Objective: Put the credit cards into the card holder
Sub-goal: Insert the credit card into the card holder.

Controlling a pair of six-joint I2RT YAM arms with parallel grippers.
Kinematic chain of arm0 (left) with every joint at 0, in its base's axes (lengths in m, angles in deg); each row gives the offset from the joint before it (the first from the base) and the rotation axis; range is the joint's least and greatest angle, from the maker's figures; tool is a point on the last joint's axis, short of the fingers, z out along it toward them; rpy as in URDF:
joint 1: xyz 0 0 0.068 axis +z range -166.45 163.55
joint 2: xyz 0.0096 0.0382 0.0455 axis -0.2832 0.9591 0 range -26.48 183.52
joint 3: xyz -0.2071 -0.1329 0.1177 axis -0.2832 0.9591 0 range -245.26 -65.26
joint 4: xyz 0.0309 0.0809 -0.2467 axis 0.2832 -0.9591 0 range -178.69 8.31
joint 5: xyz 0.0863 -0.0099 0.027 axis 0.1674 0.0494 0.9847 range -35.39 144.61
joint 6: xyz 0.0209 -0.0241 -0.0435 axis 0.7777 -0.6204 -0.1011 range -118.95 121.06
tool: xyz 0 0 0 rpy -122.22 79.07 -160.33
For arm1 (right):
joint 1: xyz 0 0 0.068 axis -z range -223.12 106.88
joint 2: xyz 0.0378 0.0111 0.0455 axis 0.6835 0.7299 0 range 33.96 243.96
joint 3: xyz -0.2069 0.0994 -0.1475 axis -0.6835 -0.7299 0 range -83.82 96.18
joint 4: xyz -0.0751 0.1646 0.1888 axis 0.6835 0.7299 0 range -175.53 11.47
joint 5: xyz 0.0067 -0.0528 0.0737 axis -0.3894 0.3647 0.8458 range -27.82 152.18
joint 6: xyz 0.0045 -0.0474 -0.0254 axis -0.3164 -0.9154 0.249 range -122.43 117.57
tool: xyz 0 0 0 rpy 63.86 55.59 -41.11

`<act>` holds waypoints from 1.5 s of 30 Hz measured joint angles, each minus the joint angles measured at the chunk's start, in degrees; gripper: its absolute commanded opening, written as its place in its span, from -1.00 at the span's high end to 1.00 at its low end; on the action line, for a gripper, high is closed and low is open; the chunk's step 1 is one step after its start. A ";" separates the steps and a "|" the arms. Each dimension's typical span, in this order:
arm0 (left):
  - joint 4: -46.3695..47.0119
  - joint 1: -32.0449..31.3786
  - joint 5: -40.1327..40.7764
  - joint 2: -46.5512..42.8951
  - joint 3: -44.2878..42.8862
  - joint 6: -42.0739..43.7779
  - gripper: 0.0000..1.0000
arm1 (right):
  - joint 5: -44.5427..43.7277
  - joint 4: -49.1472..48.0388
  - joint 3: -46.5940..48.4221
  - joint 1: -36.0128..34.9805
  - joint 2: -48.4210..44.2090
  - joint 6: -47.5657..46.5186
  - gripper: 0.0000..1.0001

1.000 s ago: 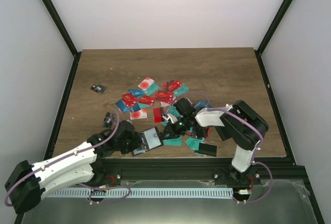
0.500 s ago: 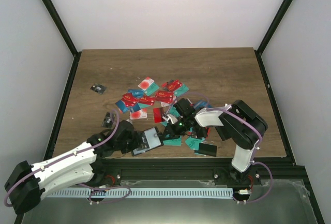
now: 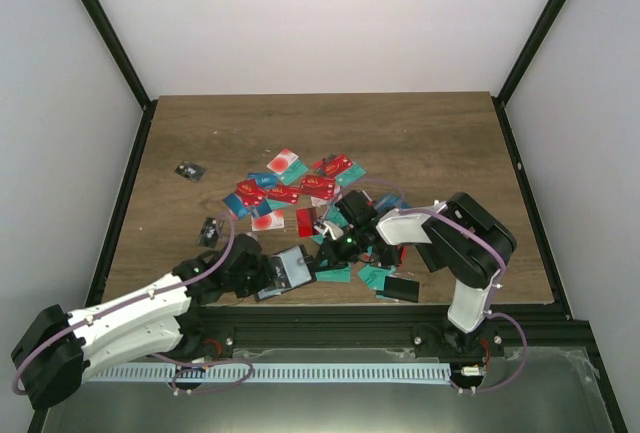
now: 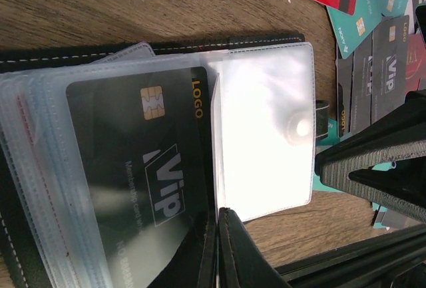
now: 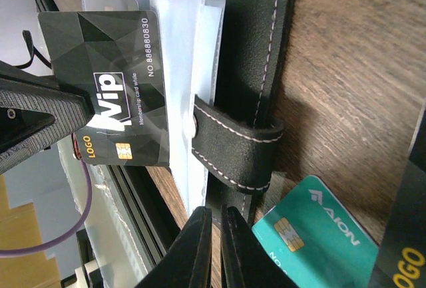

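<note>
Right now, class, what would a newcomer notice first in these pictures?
A bright scatter of red and teal cards in the middle of the table. At the near edge the left gripper and right gripper meet at an open black wallet, a black VIP card showing through its clear sleeves.

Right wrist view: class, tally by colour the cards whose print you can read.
Black cards: 2, the Vip card and the corner LOGO card
Teal cards: 1, the AION card
Total: 3

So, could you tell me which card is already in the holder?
The black VIP card: it sits in the holder, behind clear plastic, while another is held in the left gripper and the rest lie loose on the table.
</note>
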 measured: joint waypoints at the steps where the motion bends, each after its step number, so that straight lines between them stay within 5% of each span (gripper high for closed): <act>1: 0.22 0.00 -0.04 0.00 0.13 0.00 0.92 | 0.00 0.00 0.00 0.00 0.04 0.00 0.85; 17: 5.86 0.02 -0.31 -6.08 6.47 0.00 0.92 | 1.88 0.59 0.11 0.00 0.76 0.28 0.70; 24: 3.69 0.02 0.11 -11.98 8.20 -0.26 0.92 | 5.22 -0.48 0.52 -0.09 0.42 2.40 0.50; 34: 2.03 0.02 1.16 -11.82 8.17 -1.14 0.92 | 5.03 -1.20 1.64 -1.44 2.56 3.17 0.46; 37: 2.54 0.02 1.22 -11.04 8.17 -1.16 0.92 | 4.90 -1.16 2.08 -2.08 4.20 3.43 0.49; 45: 4.96 0.02 0.98 -9.51 8.72 -0.63 0.92 | 4.20 -1.22 4.07 -3.21 6.34 4.35 0.93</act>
